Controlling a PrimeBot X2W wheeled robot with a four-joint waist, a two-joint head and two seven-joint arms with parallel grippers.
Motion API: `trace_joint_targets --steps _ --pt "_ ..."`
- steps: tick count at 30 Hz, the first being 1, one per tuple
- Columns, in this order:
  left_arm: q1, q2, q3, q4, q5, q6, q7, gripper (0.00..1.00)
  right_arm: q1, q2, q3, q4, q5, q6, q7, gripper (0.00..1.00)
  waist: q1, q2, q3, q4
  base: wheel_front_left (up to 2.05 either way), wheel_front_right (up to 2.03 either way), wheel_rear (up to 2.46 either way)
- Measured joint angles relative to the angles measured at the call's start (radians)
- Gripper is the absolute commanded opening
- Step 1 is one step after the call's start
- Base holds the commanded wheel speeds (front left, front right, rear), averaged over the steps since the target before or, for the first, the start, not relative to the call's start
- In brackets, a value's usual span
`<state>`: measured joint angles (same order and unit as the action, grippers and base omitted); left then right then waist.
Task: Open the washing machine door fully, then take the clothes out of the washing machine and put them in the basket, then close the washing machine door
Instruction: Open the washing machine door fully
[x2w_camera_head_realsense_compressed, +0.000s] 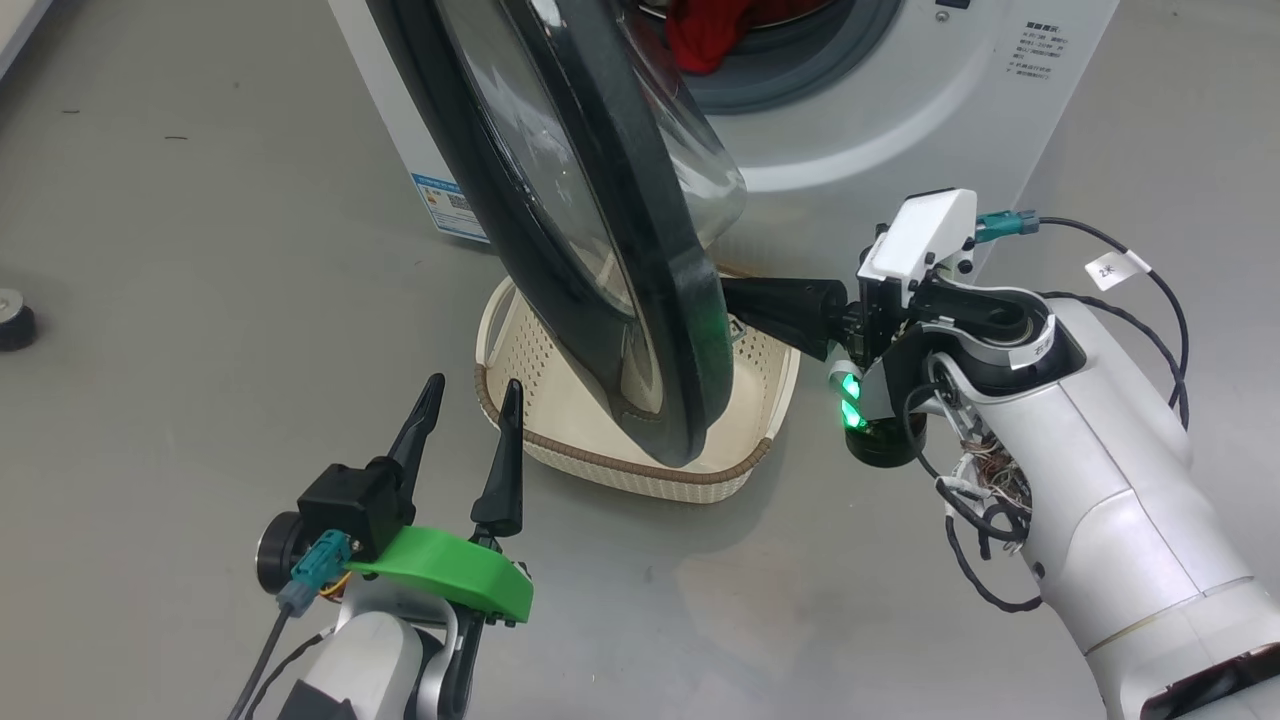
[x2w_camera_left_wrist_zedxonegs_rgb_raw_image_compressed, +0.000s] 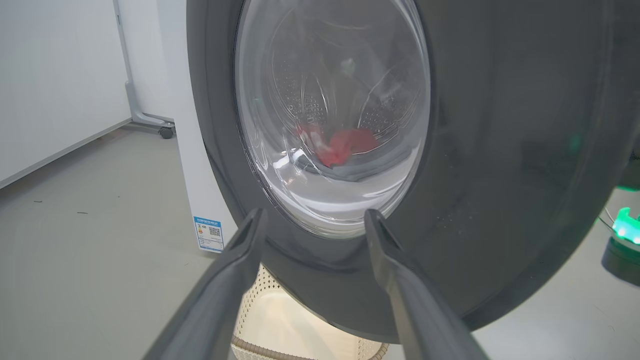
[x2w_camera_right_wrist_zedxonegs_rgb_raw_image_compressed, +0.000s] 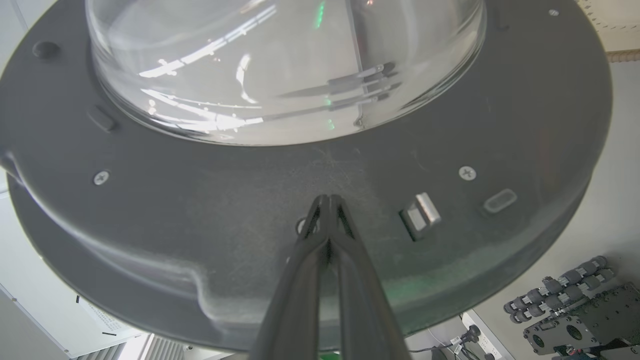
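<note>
The right claw (x2w_camera_right_wrist_zedxonegs_rgb_raw_image_compressed: 328, 200), fingers pressed together, has its tips against the inner face of the half-open door (x2w_camera_head_realsense_compressed: 690, 340). The left claw (x2w_camera_head_realsense_compressed: 475, 385), fingers spread apart and empty, faces the door's outer side beside the basket (x2w_camera_head_realsense_compressed: 520, 345); the red clothes (x2w_camera_head_realsense_compressed: 705, 35) lie beyond, inside the washing machine (x2w_camera_head_realsense_compressed: 900, 130).

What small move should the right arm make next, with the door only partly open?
Probably push the washing machine door a little further outward with the right gripper. Its shut fingertips appear pressed against the door's inner face. The door stands only partly swung, hanging over the basket, and the clothes lie in the drum behind it.
</note>
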<state>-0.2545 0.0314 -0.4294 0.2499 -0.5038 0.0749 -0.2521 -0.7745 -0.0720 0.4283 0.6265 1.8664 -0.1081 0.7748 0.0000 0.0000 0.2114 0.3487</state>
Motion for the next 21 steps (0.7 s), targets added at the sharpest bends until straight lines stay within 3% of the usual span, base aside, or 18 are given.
trace_joint_targets --steps 10,16,21 --pt "0.004 0.0 -0.001 0.0 0.0 0.0 0.0 1.0 0.028 0.002 0.126 -0.087 0.053 -0.001 -0.024 0.0 0.0 0.0 -0.005 0.003 0.0 0.0 0.0" --pt "0.005 0.0 0.002 0.0 0.001 0.0 0.0 1.0 0.032 0.002 0.144 -0.101 0.06 -0.008 -0.072 0.0 0.0 0.0 -0.01 0.001 0.0 0.0 0.0" --pt "0.024 0.0 0.027 0.007 0.004 0.0 0.0 1.0 0.052 0.005 0.144 -0.101 0.018 0.038 -0.156 0.0 -0.0001 0.0 -0.03 -0.011 0.0 0.0 0.0"
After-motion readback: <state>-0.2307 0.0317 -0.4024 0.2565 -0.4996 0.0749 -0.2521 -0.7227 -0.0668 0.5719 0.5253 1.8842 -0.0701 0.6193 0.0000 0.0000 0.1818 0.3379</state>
